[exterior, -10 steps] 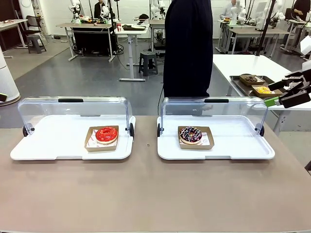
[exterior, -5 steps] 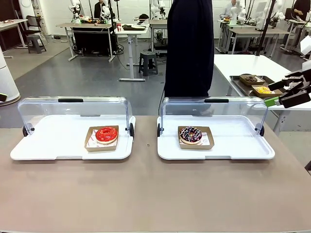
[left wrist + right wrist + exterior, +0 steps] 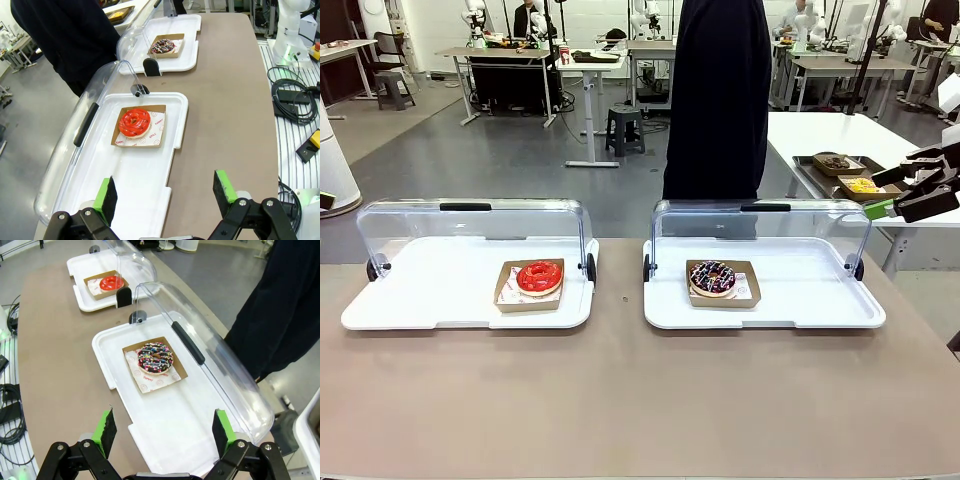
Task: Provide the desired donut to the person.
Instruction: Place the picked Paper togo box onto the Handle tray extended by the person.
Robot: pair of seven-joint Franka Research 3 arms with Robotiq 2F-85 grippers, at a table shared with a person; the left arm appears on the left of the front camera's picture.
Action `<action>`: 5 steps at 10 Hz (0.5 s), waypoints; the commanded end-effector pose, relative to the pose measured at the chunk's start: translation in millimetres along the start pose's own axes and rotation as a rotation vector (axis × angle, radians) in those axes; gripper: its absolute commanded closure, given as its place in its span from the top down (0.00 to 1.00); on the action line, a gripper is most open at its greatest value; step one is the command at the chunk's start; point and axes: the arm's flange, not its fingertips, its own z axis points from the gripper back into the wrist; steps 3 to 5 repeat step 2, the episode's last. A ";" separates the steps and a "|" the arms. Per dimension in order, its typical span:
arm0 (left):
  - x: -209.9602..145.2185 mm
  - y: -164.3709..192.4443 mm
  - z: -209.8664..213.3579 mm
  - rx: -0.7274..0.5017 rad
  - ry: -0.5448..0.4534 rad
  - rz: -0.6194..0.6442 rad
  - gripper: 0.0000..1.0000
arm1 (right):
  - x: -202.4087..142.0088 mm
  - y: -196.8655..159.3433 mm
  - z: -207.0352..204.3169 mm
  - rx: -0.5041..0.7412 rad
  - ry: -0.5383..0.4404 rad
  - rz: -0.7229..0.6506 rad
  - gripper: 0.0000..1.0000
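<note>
Red-glazed donut (image 3: 134, 122): in a brown card tray, on the left white serving tray (image 3: 145, 192), ahead of the left gripper (image 3: 165, 192) and a little to its left. Left gripper released, jaws wide, above the tray's near edge, holding nothing.

Chocolate sprinkle donut (image 3: 155, 358): in its own card tray on the right white serving tray (image 3: 170, 425), straight ahead of the right gripper (image 3: 162, 432). Right gripper likewise spread wide and empty.

Obstructions: each tray's clear domed lid (image 3: 470, 225) (image 3: 760, 230) stands swung up along the far edge, between donuts and person (image 3: 715, 100).

Front view: person in black stands behind the right tray; right gripper hangs off the table's right side, near a side table carrying further donuts (image 3: 848, 172).

Wrist views: cables and a robot base (image 3: 295, 30) beyond the table's edge.
</note>
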 end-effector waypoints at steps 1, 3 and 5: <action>-2.7 -0.7 -0.2 0.005 -0.025 -0.014 1.00 | -2.1 0.6 0.3 0.012 -0.006 0.012 1.00; -2.7 -0.7 -0.2 0.005 -0.025 -0.014 1.00 | -2.1 0.6 0.3 0.012 -0.006 0.012 1.00; -2.7 -0.7 -0.2 0.005 -0.025 -0.014 1.00 | -2.1 0.6 0.3 0.012 -0.006 0.012 1.00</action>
